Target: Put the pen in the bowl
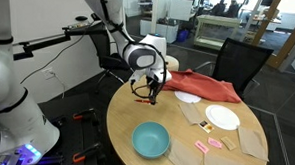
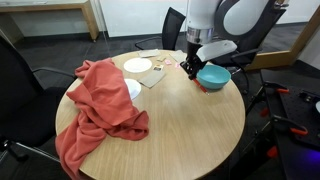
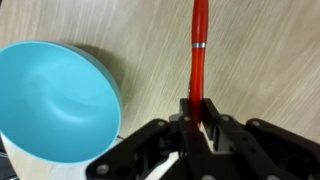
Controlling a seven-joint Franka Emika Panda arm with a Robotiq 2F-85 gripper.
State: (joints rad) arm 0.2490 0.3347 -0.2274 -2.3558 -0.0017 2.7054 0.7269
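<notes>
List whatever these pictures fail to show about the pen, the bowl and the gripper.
- Pen: wrist view, far end cut off by the top edge; near end hidden between the gripper fingers.
- Bowl: wrist view, left side cut off by the edge.
- Pen's height over the table: both exterior views, too small.
- Pink pieces: exterior view, too small to identify.
</notes>
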